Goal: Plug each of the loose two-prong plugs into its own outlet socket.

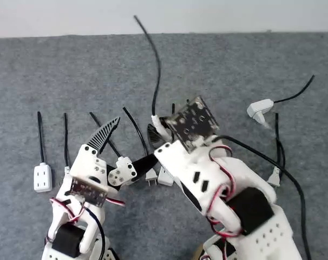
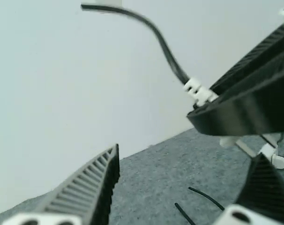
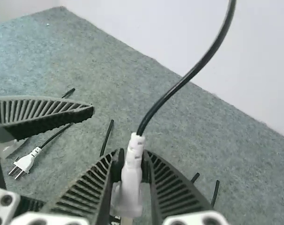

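Plug point(image 3: 128, 187) on its black cord point(image 3: 189, 75) | pinched in our right gripper point(image 3: 132, 157), up off the mat point(image 1: 234, 59) | left gripper point(image 2: 186, 157) spread, empty, just beside | step: probably the carry-over | next: we hand it (business end's hidden here) over to left gripper

White black-corded plug point(image 3: 129, 183) upright, white socket point(image 1: 42, 177) seemingly lying flat
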You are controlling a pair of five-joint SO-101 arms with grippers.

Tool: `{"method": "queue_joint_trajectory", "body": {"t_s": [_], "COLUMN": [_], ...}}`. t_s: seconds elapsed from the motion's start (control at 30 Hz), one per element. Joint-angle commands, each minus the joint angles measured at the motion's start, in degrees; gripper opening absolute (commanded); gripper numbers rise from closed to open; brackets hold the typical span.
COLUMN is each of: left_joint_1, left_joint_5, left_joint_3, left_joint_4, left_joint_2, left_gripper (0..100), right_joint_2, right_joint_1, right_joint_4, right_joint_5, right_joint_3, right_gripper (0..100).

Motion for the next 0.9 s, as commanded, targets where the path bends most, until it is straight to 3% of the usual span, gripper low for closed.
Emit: {"method": "queue_joint_trajectory", "body": {"t_s": [0.0,0.23,0.87], "left_joint_1": [-2.37,-2.73,-7.91], "left_joint_5": [0.44,0.53,0.44], "left_joint_3": [0.84,1.1,4.79], "left_joint_4": [-5.01,-5.36,-9.58], "left_joint_2": [-0.88,-0.79,-0.7], "left_gripper": [41,41,41], "right_joint_2": [-2.51,-2.86,-2.95], "right_joint_1": [-0.66,-4.7,-4.35], "right_joint_4": [0.92,0.22,2.07], "right_joint_5": [-0.7,-0.35,1.58], "right_joint_3": [-0.09,2.55,2.73], "right_gripper": [0.8,0.8,0.8]}}
